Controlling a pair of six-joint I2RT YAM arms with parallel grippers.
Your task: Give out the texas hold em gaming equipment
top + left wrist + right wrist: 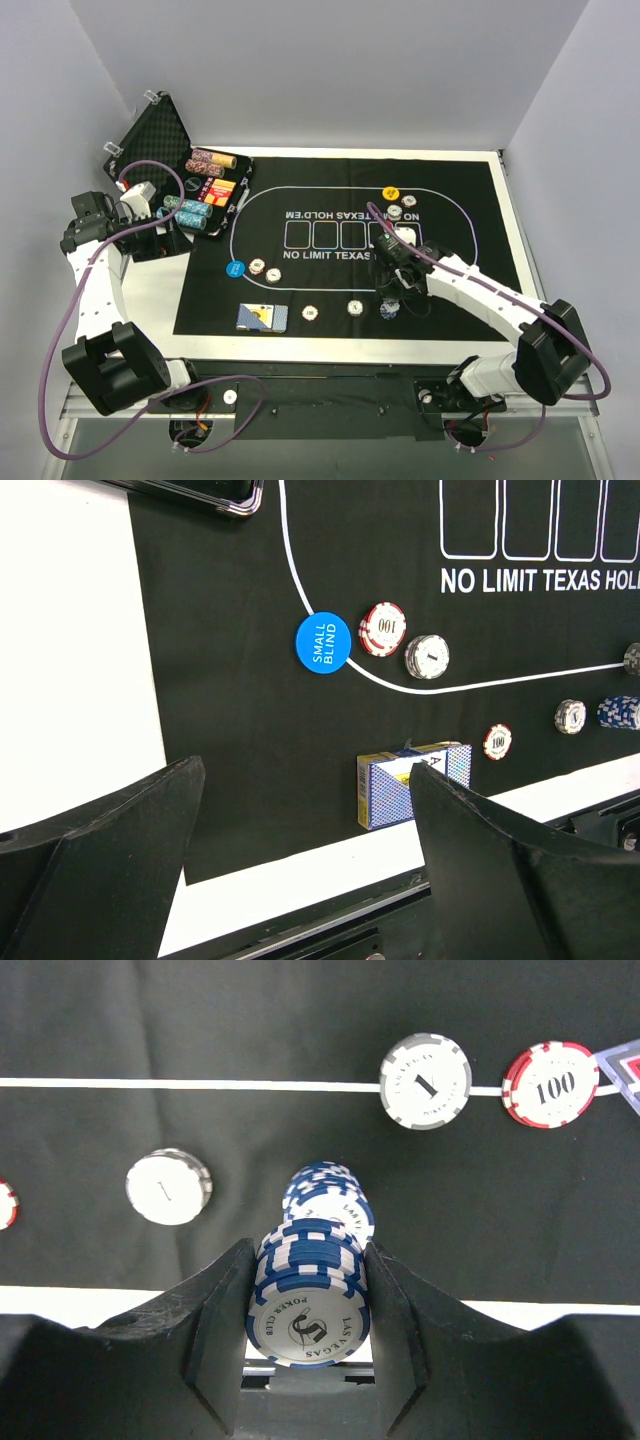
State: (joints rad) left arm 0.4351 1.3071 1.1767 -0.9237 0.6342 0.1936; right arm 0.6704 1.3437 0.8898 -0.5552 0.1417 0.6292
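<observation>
This looks like a robotics lab cell. Plain white panels [330, 70] wall in the table [150, 290]. Two cabled robot arms [95, 290] are bolted at its near edge.

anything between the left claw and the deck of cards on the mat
Nothing visible. In the left wrist view the left claw is open, and only bare black mat lies between it and the deck of cards. The blue button and chips sit farther out, off that path.
</observation>
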